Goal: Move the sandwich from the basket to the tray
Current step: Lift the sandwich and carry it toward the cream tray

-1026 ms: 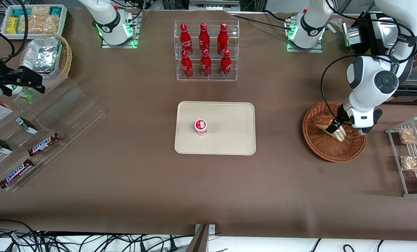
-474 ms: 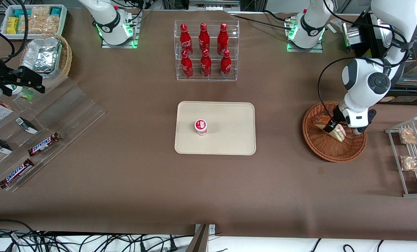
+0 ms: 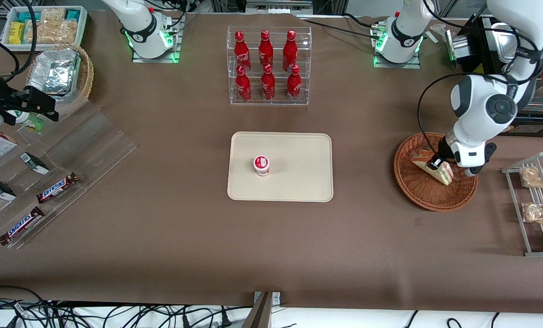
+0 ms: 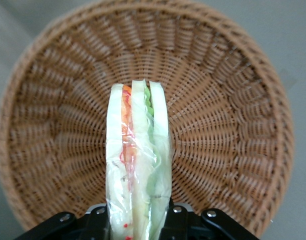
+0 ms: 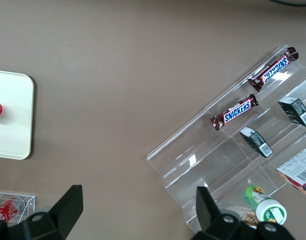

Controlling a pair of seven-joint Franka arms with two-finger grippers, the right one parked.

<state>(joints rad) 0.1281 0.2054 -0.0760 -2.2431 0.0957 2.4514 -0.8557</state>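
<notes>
The sandwich (image 3: 435, 166), a clear-wrapped white-bread wedge with red and green layers, stands on edge in the reddish-brown woven basket (image 3: 422, 190) toward the working arm's end of the table. My left gripper (image 3: 439, 166) is shut on its broad end. In the left wrist view the sandwich (image 4: 138, 160) sticks out between the black fingers (image 4: 177, 216) of the gripper (image 4: 138, 217), with the basket (image 4: 233, 125) below it. The cream-beige tray (image 3: 299, 155) lies mid-table, well apart from the basket.
A small red-and-white cup (image 3: 261, 165) stands on the tray. A clear rack of red bottles (image 3: 268, 66) is farther from the camera than the tray. A wire rack with bagged snacks (image 3: 538, 200) stands close beside the basket. A clear stand with Snickers bars (image 3: 57, 187) lies toward the parked arm's end.
The left wrist swung a little toward the tray and back, with its gripper still open. The sandwich has only just been gripped in the basket, and the basket has not moved.
</notes>
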